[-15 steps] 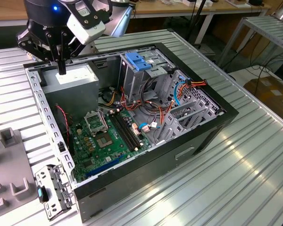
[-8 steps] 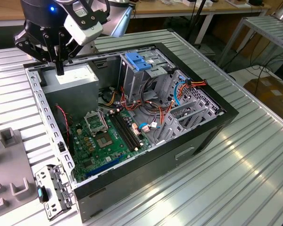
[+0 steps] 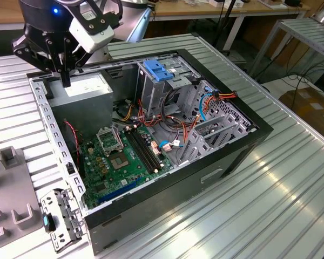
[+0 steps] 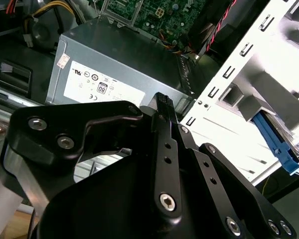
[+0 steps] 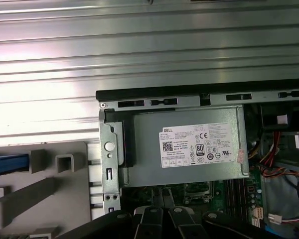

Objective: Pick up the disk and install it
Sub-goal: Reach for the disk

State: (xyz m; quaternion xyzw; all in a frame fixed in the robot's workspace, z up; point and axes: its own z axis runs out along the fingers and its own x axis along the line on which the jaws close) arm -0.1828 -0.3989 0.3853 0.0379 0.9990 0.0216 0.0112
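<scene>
The gripper [image 3: 65, 81] is hovering over the power supply [image 5: 189, 149] in the open case [image 3: 178, 181], jaws pressed together and empty. The disk [image 5: 7, 165], judged by its blue rail, is lying in the grey fixture [image 5: 79, 199] on the counter [image 3: 270, 216] beside the case. A clean pick probably calls for widening the jaws and squaring them to the rails.

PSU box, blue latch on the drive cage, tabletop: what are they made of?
Power-supply box: sheet metal by the look, matte grey with folded edges. Blue latch: likely moulded plastic, uniform colour and ribbed shape. Table: probably aluminium, ribbed silver profiles with bright glare streaks.
</scene>
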